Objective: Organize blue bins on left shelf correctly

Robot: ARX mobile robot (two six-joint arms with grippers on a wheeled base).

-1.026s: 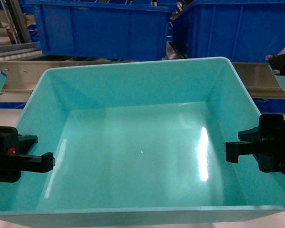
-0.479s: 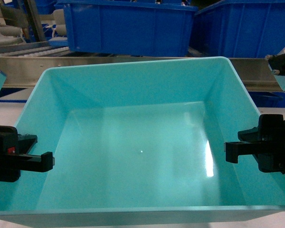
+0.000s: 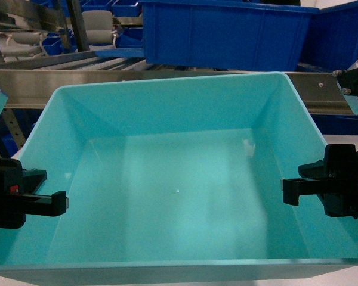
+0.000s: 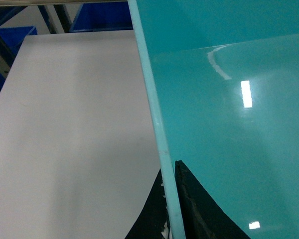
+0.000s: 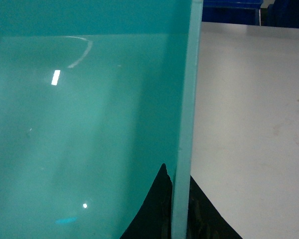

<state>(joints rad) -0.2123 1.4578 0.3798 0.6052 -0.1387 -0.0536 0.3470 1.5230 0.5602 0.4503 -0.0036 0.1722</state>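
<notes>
Both pincers pinch the aqua bin (image 3: 167, 179) between them: left pincer (image 4: 170, 209) clamps its left wall, right pincer (image 5: 178, 209) its right wall.

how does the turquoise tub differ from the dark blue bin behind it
The turquoise tub is pale aqua with smooth glossy walls; the dark blue bin is deep royal blue with smooth, plain walls. The tub is clamped at both side walls by the left gripper and right gripper; the bin sits untouched on the steel shelf. Both are open-topped rectangular plastic containers.
</notes>
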